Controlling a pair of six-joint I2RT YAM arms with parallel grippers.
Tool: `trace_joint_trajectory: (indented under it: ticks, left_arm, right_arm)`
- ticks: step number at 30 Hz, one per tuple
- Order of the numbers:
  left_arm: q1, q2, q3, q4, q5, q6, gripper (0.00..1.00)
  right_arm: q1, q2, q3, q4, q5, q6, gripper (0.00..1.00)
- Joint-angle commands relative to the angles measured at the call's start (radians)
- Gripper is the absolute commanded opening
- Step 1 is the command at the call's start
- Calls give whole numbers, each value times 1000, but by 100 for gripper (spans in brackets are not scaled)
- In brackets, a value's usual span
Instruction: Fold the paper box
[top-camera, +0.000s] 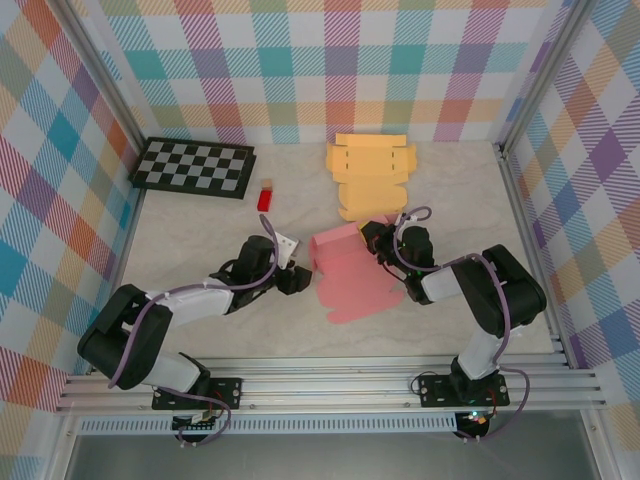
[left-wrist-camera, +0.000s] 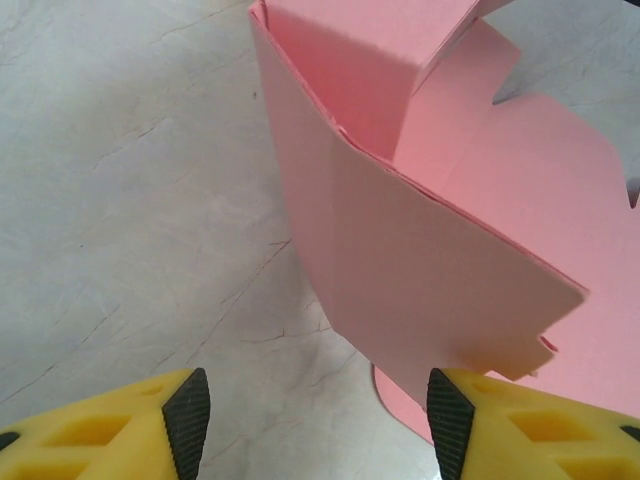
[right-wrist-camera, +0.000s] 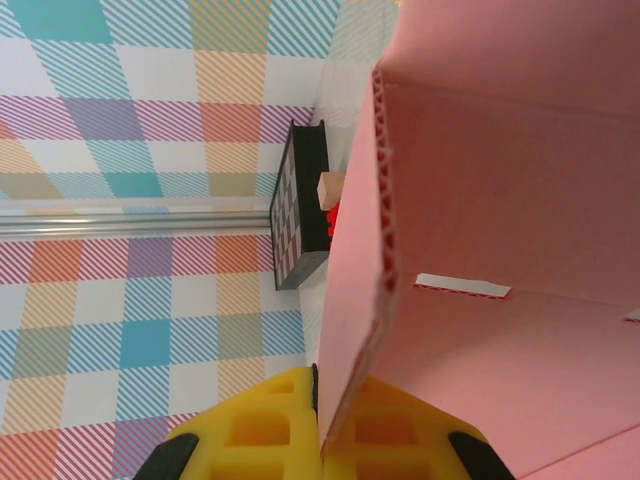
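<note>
Lying beyond pink box, yellow cardboard, checkerboard, red block

The left arm is lying low and angling inward, its left gripper holding its yellow fingers well apart and clasping nothing. The right arm is bending inward, its right gripper pinching one wall of the pink paper box.

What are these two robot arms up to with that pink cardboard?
They are folding a pink paper box in the middle of the table. The right end effector is shut on one raised wall of it. The left end effector is open, facing the box and gripping nothing. The box is only partly folded.
</note>
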Motion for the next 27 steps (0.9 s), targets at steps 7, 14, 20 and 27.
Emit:
trace_joint_trajectory:
  ticks: [7,14,20,27]
  left_arm:
    - [-7,73,95,-42,30,34,65]
    - [-10,127,163,-70,9,21,69]
    - [-22,168,203,-99,-73,-11,72]
    - [-66,222,273,-135,-187,-69,75]
  right_arm:
    - [-7,25,-15,64,-33,-7,0]
    - [-7,33,-18,72,-34,-5,0]
    - [-7,33,-18,73,-36,-9,0]
    - [-7,42,-13,80,-40,-7,0]
